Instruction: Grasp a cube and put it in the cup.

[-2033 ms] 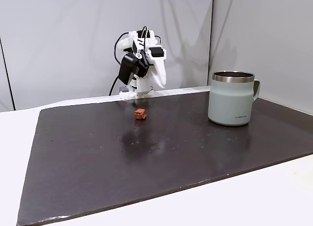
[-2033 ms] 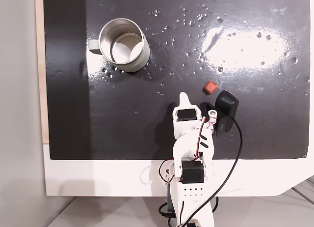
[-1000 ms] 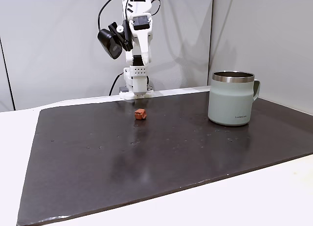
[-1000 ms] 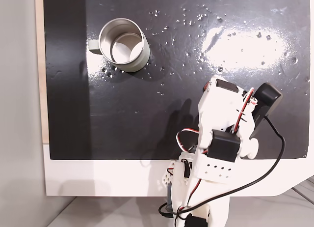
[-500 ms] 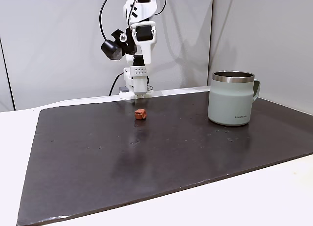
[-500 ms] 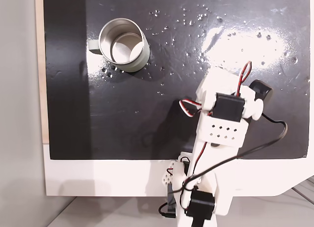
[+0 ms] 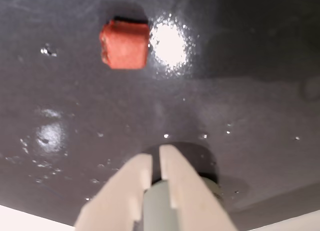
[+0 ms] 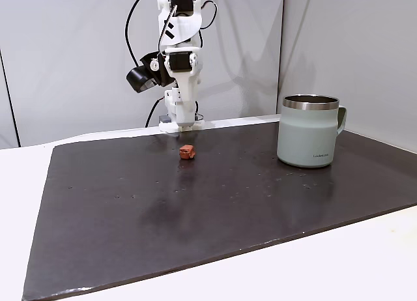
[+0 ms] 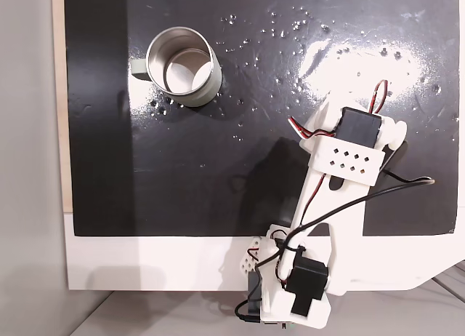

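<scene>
The cube (image 7: pixel 124 44) is a small brick-red block lying on the dark mat, at the upper left of the wrist view. My gripper (image 7: pixel 155 158) hangs above the mat, short of the cube, its two pale fingers (image 7: pixel 175 181) almost touching and holding nothing. In a fixed view the cube (image 8: pixel 187 151) sits in front of the raised white arm (image 8: pixel 177 60). The cup (image 8: pixel 309 131) stands upright far to its right. From above, the cup (image 9: pixel 211 78) is at the upper left and the arm (image 9: pixel 341 158) covers the cube.
A dark glossy mat (image 8: pixel 228 203) covers most of the white table (image 8: pixel 365 262). The arm's base (image 9: pixel 290 278) sits at the mat's near edge in a fixed view, with cables (image 9: pixel 407 187) looping beside it. A grey wall (image 8: pixel 78 53) stands behind.
The arm has unfolded from its low rest pose, risen and swung out over the cube. Cube and cup have stayed where they were.
</scene>
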### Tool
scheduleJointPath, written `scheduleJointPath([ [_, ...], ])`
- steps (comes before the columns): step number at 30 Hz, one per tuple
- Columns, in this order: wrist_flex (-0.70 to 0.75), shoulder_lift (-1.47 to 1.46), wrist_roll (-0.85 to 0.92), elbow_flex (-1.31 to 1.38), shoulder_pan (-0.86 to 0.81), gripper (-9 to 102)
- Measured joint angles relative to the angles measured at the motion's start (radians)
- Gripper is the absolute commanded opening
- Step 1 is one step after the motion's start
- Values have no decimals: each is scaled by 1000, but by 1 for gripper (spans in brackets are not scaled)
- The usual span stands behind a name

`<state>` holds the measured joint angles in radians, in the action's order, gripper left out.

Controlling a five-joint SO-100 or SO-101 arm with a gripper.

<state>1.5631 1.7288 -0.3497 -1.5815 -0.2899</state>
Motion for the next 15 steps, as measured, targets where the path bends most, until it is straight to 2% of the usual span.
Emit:
scheduleJointPath([
  [8,0,-20,-8,6,-17,1],
  [15,-2,-58,-8,6,-20,16],
])
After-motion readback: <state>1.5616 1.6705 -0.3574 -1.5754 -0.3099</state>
